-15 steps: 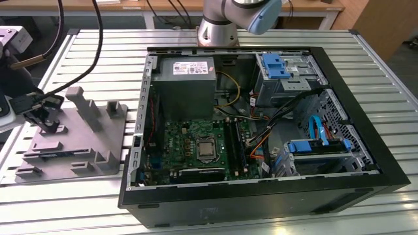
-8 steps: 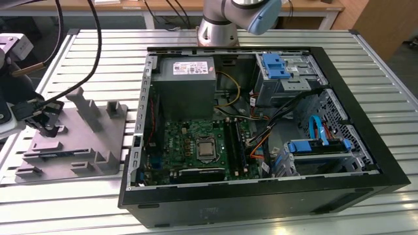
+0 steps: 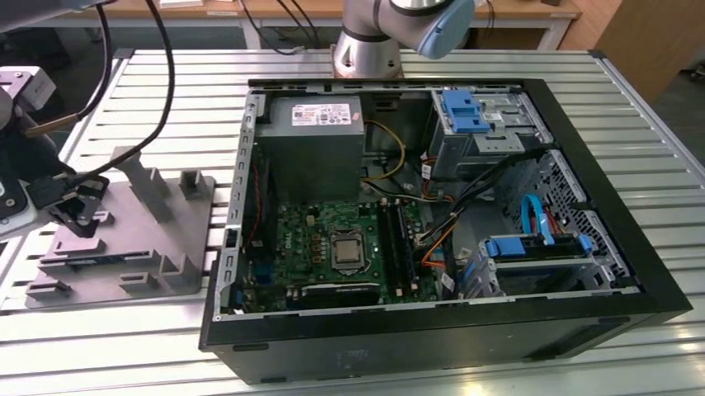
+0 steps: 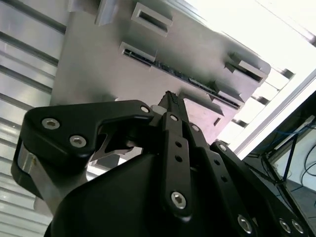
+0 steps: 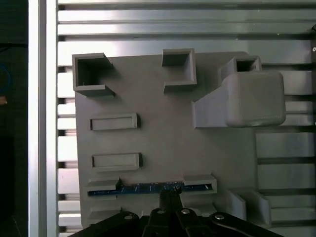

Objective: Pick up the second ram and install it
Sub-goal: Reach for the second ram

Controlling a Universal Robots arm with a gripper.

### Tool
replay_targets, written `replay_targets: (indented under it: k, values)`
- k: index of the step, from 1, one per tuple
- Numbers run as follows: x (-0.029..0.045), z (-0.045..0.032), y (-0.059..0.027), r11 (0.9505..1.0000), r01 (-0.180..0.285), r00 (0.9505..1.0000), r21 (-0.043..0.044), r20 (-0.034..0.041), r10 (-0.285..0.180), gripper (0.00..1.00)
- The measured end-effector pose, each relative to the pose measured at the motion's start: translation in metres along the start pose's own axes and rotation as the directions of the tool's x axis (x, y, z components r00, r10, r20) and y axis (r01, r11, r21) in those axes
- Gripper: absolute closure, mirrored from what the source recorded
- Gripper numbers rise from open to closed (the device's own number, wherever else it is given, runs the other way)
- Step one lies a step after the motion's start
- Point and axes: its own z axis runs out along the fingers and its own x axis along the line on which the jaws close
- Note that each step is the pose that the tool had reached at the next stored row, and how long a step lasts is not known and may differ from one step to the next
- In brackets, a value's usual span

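Gripper is down over the grey tray, on the exterior view's left of the open PC case. Both sit on the slatted tabletop, tray just beside the case wall.

Ram stands on edge in a long slot near one edge of the tray, held between two raised end blocks. Only the thin blue top edge shows in the first wrist view. In the second wrist view it reads as a dark strip across the tray.

Gripper fingers are drawn together with no gap visible at the tips in both wrist views, and nothing is between them. The tips point at roughly the middle of the ram's length, just beside its top edge (can't tell if they actually touch it). Ram is seated in the slot, not lifted.

The two rectangular pockets further in on the tray look bare. A big rounded block stands at the far corner.

Inside the case, the green motherboard lies flat with the CPU socket near its middle. Arm base is mounted on the tabletop behind the case.
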Motion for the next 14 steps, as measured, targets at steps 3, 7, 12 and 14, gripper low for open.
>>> replay_targets:
  k: [3,7,12,14]
  values:
    - [0.0008,0.0006,0.0,0.9991,0.021,0.9998,0.0373,-0.0061,-0.021,0.9]
    - [0.0028,0.0073,-0.0003,0.9989,0.026,0.9996,0.0387,-0.0069,-0.026,0.9]
    - [0.0092,0.0164,-0.0007,0.9989,0.027,0.9996,0.0386,-0.0068,-0.027,0.9]
    - [0.0096,0.0199,-0.001,0.9988,0.031,0.9995,0.0386,-0.0071,-0.031,0.9]
